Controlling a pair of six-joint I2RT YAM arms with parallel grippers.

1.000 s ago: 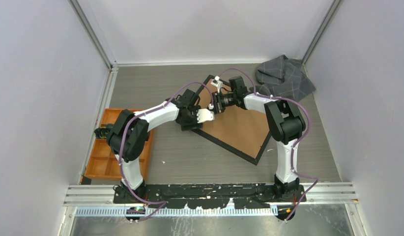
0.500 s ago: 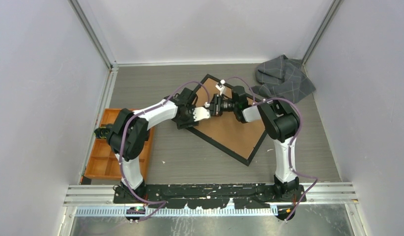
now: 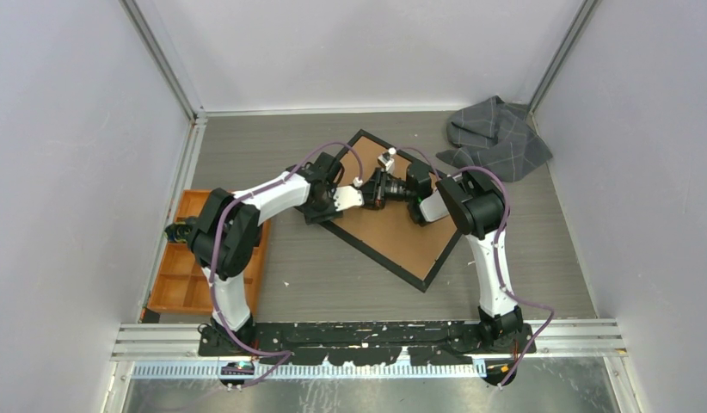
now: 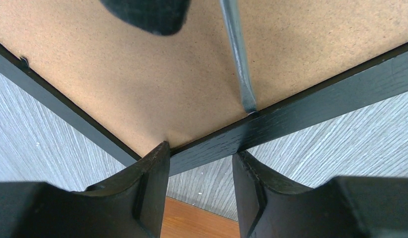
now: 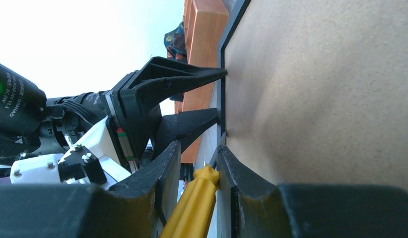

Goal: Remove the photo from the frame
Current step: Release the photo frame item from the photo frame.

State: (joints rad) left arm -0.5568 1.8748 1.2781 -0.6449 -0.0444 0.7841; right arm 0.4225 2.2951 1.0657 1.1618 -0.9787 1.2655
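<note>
- Photo is not visible anywhere: the frame (image 3: 400,241) lies face down around the middle of the surface (image 3: 316,284), turned corner-on. The print presumably sits under the brown backing board (image 4: 117,74), inside the black border (image 4: 321,84)
- Left end effector (image 4: 201,154) is at the frame's left corner, its fingers (image 4: 152,173) closed with the border between them. Their tips touch the border, apparently bracing it
- Right end effector (image 5: 198,148) pinches the yellow handle of a screwdriver (image 5: 194,208). The blade tip rests in the seam where board meets border, just beside the left fingertips
- Frame, as a judgement: rigid, and probably light enough to skid on the surface under a sideways pry, so the brace matters. Any glazing underneath would be fragile, so the levering should be gentle
- Board, as a judgement: it looks like thin, stiff fibreboard that should lift at one edge once freed, and that raised edge is the place to take hold
- Print, as a judgement: likely thin, flexible paper, easily creased or scratched by the blade. It is best pinched lightly at a corner or edge and slid out flat
</note>
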